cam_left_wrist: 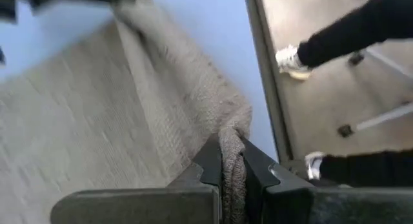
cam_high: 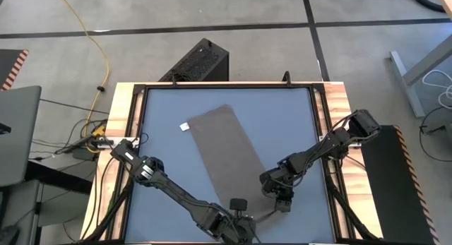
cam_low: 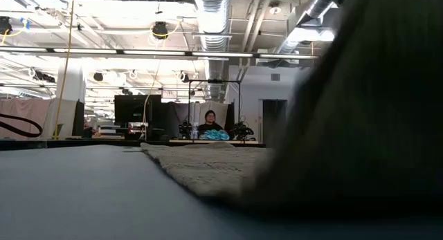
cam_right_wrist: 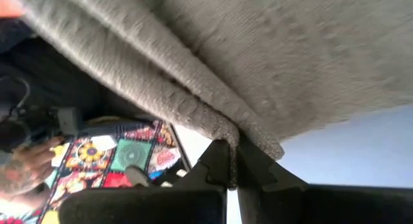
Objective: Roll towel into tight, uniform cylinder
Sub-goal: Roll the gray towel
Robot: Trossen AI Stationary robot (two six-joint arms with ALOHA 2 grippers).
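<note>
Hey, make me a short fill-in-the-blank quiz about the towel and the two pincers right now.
1. The left pincer is shut on a corner of the ____.
2. The right pincer is ____ on the towel's near edge.
3. The small white tag sits at the towel's ____ end, away from both pincers.

Missing words: towel; shut; far

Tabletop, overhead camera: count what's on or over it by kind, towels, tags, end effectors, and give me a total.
Towel: 1
White tag: 1
End effectors, left and right, both pinching the towel's near edge: 2
Total: 4
</note>
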